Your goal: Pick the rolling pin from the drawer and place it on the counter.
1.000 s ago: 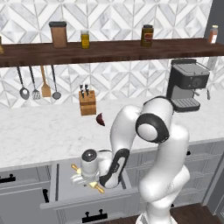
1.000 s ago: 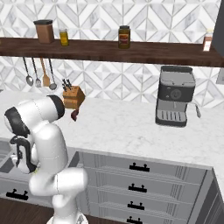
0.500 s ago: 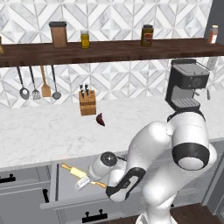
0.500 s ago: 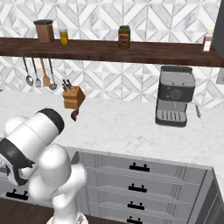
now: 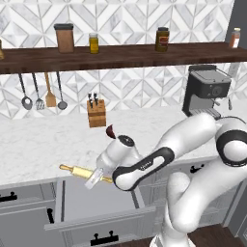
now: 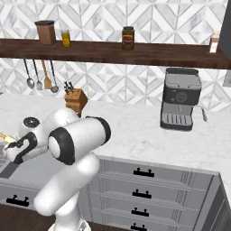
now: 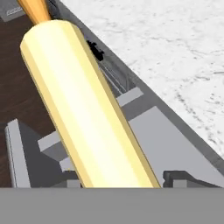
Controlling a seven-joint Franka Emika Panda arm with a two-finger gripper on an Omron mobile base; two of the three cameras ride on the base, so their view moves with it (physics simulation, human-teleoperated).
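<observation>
The pale-yellow rolling pin hangs level above the open grey drawer, at about the height of the counter's front edge. My gripper is shut on the pin near its middle. In the hand view the rolling pin runs diagonally, one orange handle at the top left, with the drawer floor below it and the white marble counter beside it. The counter stretches just behind the pin. In the right base view my gripper sits at the far left edge.
On the counter stand a knife block, a small dark red object and a coffee machine. Utensils hang under the brown shelf that carries jars. Narrow grey drawers sit to the right.
The rolling pin has been lifted out of the drawer up to counter-edge height, still in my gripper. The arm's elbow has swung to the right and the hand has risen.
</observation>
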